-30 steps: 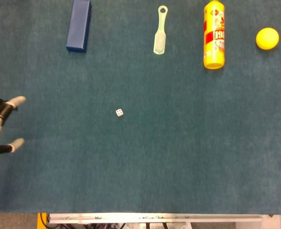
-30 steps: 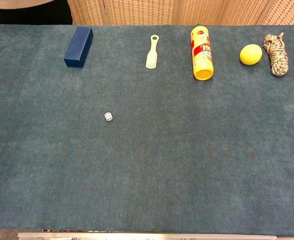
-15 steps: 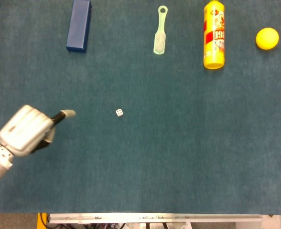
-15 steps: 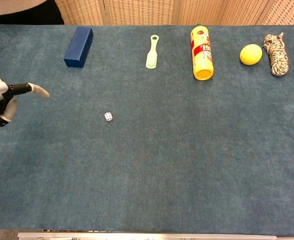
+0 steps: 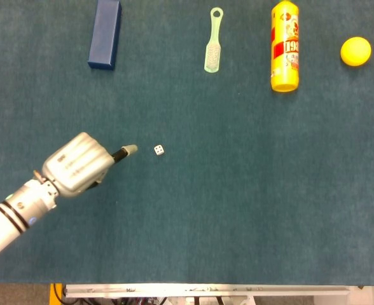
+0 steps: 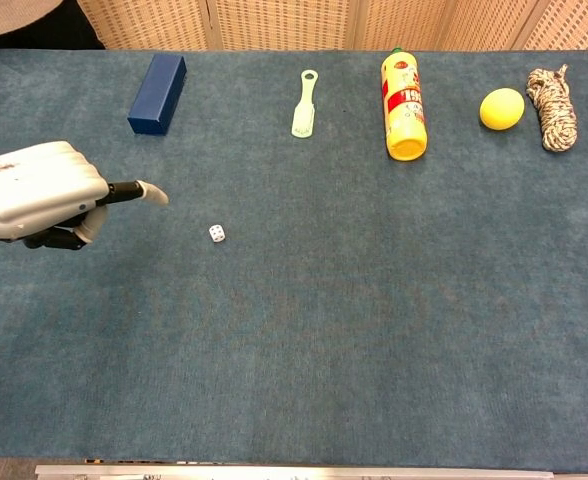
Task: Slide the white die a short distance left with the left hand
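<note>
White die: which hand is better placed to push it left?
Left. The left hand is beside the white die, one finger extended toward it without touching. The right hand shows in neither view.

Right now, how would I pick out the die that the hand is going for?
On the blue-green table, look ahead of the left hand and its outstretched finger. The white die lies alone there, a tiny dotted cube, far smaller than the blue box behind.
</note>
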{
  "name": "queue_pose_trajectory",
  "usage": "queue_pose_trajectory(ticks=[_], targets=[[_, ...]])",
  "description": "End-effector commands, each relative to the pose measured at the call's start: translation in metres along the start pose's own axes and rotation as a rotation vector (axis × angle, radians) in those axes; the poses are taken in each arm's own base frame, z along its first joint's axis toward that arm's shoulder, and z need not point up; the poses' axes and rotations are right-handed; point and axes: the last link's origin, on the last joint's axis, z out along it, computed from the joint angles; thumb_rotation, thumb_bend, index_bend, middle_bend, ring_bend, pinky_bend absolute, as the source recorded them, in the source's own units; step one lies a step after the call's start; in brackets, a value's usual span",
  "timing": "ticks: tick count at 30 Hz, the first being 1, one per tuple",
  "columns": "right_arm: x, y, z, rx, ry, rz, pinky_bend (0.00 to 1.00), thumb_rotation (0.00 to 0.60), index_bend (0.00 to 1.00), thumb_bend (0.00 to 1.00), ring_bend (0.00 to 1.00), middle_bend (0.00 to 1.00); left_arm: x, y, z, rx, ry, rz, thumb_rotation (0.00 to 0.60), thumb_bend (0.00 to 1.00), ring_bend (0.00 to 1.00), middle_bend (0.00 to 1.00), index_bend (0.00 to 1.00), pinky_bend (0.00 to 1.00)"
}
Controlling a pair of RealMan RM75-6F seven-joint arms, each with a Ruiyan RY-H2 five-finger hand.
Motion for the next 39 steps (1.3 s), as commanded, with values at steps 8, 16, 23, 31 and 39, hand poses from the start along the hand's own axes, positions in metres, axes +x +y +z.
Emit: queue_pose_trajectory(ticks=[8, 16, 23, 31, 39], targets=[[0.006, 0.007, 0.000, -0.022, 0.022, 0.024, 0.45, 0.600, 0.62, 0.89, 0.36, 0.56, -0.006, 0.015, 0.036, -0.020, -0.049, 0.043, 0.600, 0.95, 1.00, 1.00, 0.13, 1.00], [0.010, 0.011, 0.001, -0.043, 0.040, 0.033, 0.45, 0.600, 0.62, 0.89, 0.36, 0.56, -0.013, 0.024, 0.047, -0.035, -0.059, 0.012, 0.600, 0.96, 1.00, 1.00, 0.13, 1.00], [0.014, 0.017, 0.002, -0.075, 0.057, 0.034, 0.45, 0.600, 0.62, 0.89, 0.36, 0.56, -0.017, 0.037, 0.061, -0.076, -0.058, 0.025, 0.600, 0.98, 1.00, 1.00, 0.16, 1.00], [0.016, 0.020, 0.003, -0.087, 0.063, 0.041, 0.45, 0.600, 0.62, 0.89, 0.36, 0.56, -0.022, 0.042, 0.077, -0.075, -0.069, 0.046, 0.600, 0.99, 1.00, 1.00, 0.17, 1.00], [0.020, 0.025, 0.005, -0.113, 0.076, 0.045, 0.45, 0.600, 0.62, 0.89, 0.36, 0.56, -0.026, 0.041, 0.088, -0.045, -0.084, 0.041, 0.600, 1.00, 1.00, 1.00, 0.18, 1.00]])
